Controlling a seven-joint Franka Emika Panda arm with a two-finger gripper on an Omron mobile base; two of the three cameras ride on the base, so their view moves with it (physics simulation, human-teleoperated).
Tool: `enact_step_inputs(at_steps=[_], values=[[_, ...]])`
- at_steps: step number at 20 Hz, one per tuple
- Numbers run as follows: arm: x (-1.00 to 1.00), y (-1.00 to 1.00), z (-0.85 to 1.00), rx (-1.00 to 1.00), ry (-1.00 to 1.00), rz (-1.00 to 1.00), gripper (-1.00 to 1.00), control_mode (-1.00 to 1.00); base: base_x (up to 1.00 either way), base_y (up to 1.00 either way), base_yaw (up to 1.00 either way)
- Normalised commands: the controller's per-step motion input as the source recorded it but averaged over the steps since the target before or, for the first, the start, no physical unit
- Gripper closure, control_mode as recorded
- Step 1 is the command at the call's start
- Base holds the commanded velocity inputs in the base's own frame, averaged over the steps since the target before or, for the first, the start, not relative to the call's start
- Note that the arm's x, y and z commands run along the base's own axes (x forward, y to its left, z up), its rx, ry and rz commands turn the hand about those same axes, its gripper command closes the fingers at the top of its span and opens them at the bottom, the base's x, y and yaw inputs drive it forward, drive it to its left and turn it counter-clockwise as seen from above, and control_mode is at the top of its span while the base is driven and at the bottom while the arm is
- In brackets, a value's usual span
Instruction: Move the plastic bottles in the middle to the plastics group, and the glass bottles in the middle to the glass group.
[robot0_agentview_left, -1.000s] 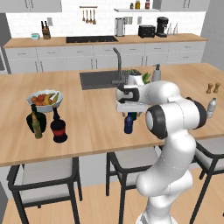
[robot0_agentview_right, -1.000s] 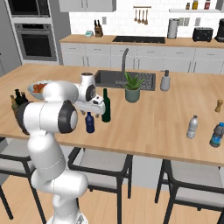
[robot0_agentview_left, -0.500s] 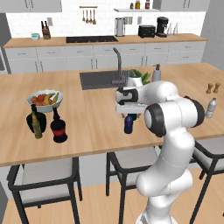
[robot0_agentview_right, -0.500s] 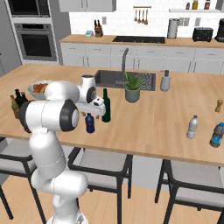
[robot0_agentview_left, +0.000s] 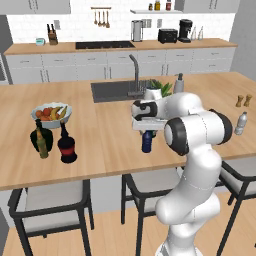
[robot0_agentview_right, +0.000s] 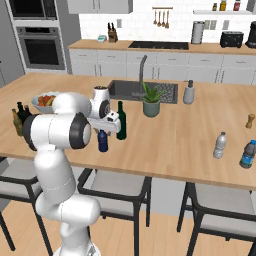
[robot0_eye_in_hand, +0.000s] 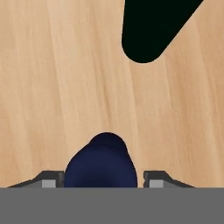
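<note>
change: fingers (robot0_eye_in_hand: 103, 179) narrowed, now flanking dark blue bottle (robot0_eye_in_hand: 101, 164), grip unclear | count: one blue, one green wine bottle (robot0_agentview_right: 121, 121) on table (robot0_agentview_right: 175, 130)

No readable text, brand, number or sign is found anywhere in the views. A red band is carried by the squat black bottle (robot0_agentview_left: 66, 145) on the left part of the counter, but no lettering can be made out on it. A yellowish label is seen on the slim olive-brown bottle (robot0_agentview_left: 42, 146) just beside it, too small to be read. The dark blue bottle (robot0_eye_in_hand: 101, 162) is shown from above in the hand view, and nothing is printed there.
</note>
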Motion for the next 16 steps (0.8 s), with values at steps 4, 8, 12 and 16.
enact_step_inputs(at_steps=[4, 8, 12, 16], values=[[0.00, 0.00, -0.11, 0.00, 0.00, 0.00, 1.00, -1.00, 0.00, 0.00, 0.00], [0.00, 0.00, -0.11, 0.00, 0.00, 0.00, 1.00, -1.00, 0.00, 0.00, 0.00], [-0.07, -0.15, 0.03, 0.00, 0.00, 0.00, 1.00, -1.00, 0.00, 0.00, 0.00], [-0.31, -0.64, 0.11, 0.00, 0.00, 0.00, 1.00, -1.00, 0.00, 0.00, 0.00]])
